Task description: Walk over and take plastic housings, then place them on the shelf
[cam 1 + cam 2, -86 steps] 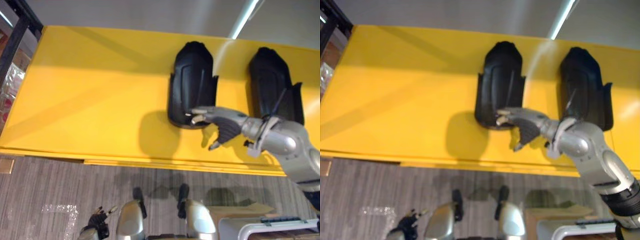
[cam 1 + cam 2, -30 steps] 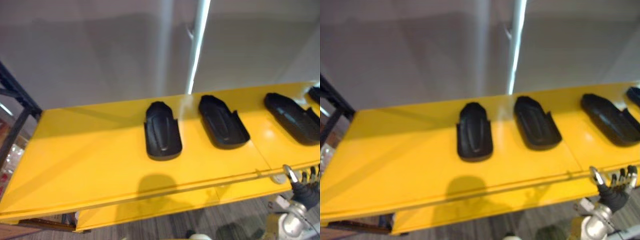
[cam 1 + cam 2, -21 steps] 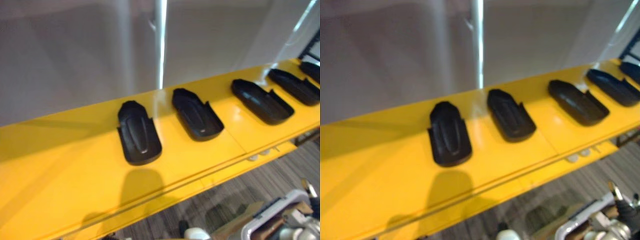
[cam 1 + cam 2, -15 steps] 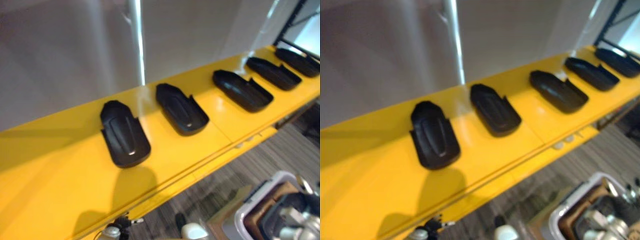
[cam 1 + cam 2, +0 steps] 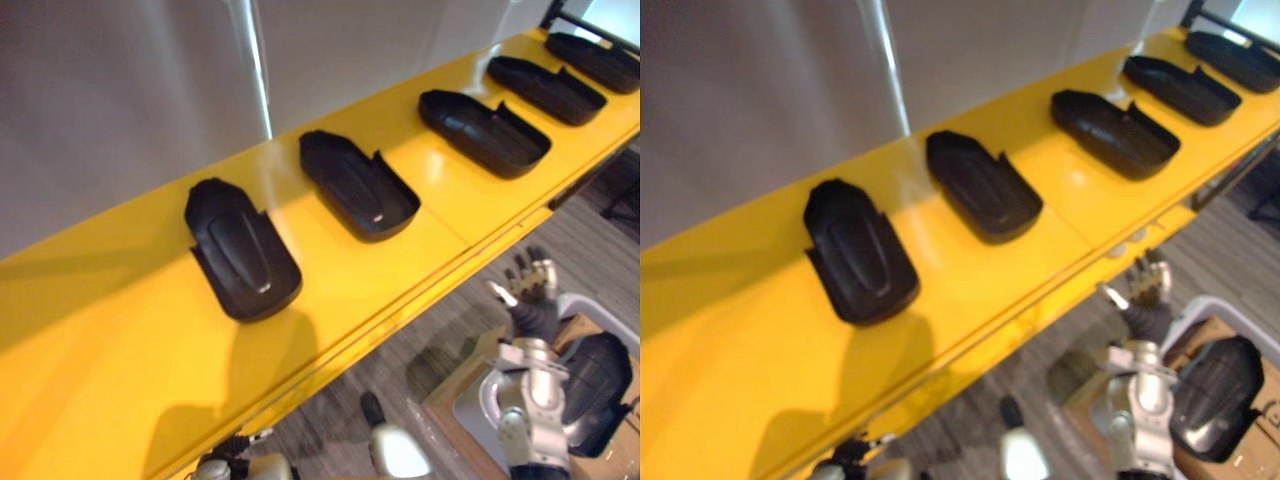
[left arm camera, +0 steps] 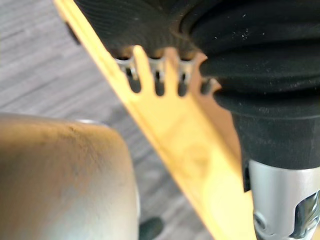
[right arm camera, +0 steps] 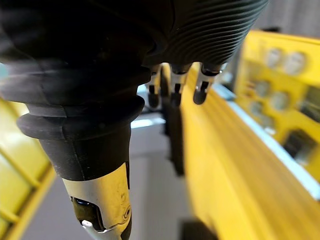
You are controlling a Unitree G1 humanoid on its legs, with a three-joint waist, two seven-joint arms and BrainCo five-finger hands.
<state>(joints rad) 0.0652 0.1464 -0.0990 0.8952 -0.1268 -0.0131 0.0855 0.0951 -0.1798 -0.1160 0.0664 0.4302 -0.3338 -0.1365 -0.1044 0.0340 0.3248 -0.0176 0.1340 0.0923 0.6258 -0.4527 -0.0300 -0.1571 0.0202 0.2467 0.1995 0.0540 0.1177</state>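
Note:
Several black plastic housings lie in a row on the yellow shelf [image 5: 110, 350]; the nearest ones are at the left [image 5: 243, 250], the middle [image 5: 358, 185] and further right [image 5: 483, 132]. My right hand [image 5: 527, 290] is raised below the shelf's front edge, open and empty, apart from all of them. Another black housing [image 5: 592, 378] rests in a grey bin [image 5: 472, 405] at the lower right, just beside my right arm. My left hand [image 5: 847, 455] hangs low under the shelf with relaxed fingers [image 6: 145, 75] holding nothing.
A grey wall panel [image 5: 120, 90] backs the shelf. The bin sits on a cardboard box [image 5: 440, 390] on grey striped flooring [image 5: 440, 330]. A dark upright post [image 5: 553, 12] stands at the shelf's far right end.
The camera has swung right along the shelf. My right hand has left the leftmost housing, moved off the shelf and now stands raised below its edge. The bin has come into view.

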